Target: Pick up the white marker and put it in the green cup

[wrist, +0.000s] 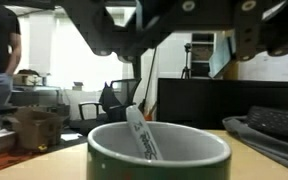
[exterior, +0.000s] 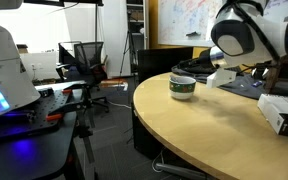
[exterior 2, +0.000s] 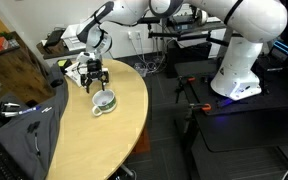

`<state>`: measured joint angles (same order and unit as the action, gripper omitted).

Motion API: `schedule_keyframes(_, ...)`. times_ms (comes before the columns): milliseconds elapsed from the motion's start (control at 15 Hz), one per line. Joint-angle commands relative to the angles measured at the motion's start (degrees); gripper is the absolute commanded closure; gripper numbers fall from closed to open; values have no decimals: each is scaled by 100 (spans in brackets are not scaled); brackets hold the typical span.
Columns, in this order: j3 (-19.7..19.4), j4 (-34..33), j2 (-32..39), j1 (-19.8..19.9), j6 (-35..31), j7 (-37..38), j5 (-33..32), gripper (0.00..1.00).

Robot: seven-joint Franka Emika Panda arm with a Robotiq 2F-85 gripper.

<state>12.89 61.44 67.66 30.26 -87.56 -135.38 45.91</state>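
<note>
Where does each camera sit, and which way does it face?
Exterior view: low at the table's edge, looking across the table at the green cup; part of the arm shows upper right.
Exterior view: high, looking down on the table; whole arm shows, base to claw.
Wrist view: near the tabletop, facing the cup, white marker inside; claw fingers along the top.
All three share the cup.
</note>
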Motion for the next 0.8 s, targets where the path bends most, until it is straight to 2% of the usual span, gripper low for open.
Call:
schedule_keyframes(0, -289, 818, -782, -221, -936, 363, -87, 0)
schedule_keyframes(333, -515, 2193, -1855, -531, -2417, 489, -147, 0)
schedule_keyframes(733, -996, 4034, -3096, -1183, -3841, 704, -455, 0)
